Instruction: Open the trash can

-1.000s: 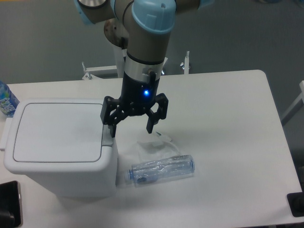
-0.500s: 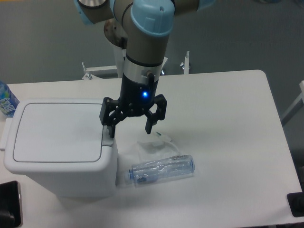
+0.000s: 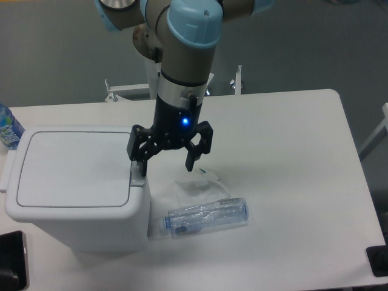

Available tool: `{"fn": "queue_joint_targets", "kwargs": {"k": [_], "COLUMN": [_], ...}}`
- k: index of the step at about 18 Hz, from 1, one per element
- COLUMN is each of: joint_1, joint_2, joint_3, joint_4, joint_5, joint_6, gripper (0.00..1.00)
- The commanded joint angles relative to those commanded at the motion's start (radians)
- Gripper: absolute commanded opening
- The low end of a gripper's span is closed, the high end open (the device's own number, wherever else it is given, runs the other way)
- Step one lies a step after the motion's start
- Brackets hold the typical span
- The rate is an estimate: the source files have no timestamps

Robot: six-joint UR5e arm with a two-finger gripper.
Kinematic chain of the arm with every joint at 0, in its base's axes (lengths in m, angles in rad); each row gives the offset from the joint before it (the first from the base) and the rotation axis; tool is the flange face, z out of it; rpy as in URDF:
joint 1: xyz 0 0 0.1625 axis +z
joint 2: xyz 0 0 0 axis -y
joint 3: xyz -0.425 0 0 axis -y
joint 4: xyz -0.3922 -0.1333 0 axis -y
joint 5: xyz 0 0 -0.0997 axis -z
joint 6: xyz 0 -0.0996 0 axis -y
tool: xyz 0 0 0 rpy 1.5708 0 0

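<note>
At the left side of the white table (image 3: 285,151): the trash can (image 3: 76,188), a white boxy bin with rounded corners, is sitting with its flat lid (image 3: 73,168) closed and level. The grey push button (image 3: 139,180) is showing at the bin's right rim.

Above that rim: the gripper (image 3: 167,162) is hanging with its fingers spread wide and grasping nothing; the left finger (image 3: 140,162) is standing directly over the button, its tip close above it or just touching (the view does not settle which).

Change over the last second: the gripper is creeping only slightly, the finger sinking towards the button if anything, and the lid is lying as flat as before. Judgement: the press is not yet taking effect, and a firmer downward push is probably needed.

Beside the bin, on the table: a clear plastic bottle (image 3: 206,216), lying on its side.
</note>
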Motion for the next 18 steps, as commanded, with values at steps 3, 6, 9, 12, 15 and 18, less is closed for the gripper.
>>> {"fn": "queue_joint_targets", "kwargs": {"k": [3,6,9,12,15,18], "joint_1": [0.002,0.002,0.002,0.002,0.011,0.054], "joint_2": [-0.002,-0.008,-0.008,-0.006,-0.009,-0.011], "joint_3": [0.000,0.000,0.000,0.020,0.095,0.144], "joint_4": [0.002,0.002,0.002,0.003,0.008,0.067], "joint_5": [0.000,0.000,0.000,0.000,0.002,0.009], "joint_6": [0.000,0.000,0.002,0.003,0.014,0.023], "gripper": [1.00,1.00,1.00,1.00,1.00,1.00]}}
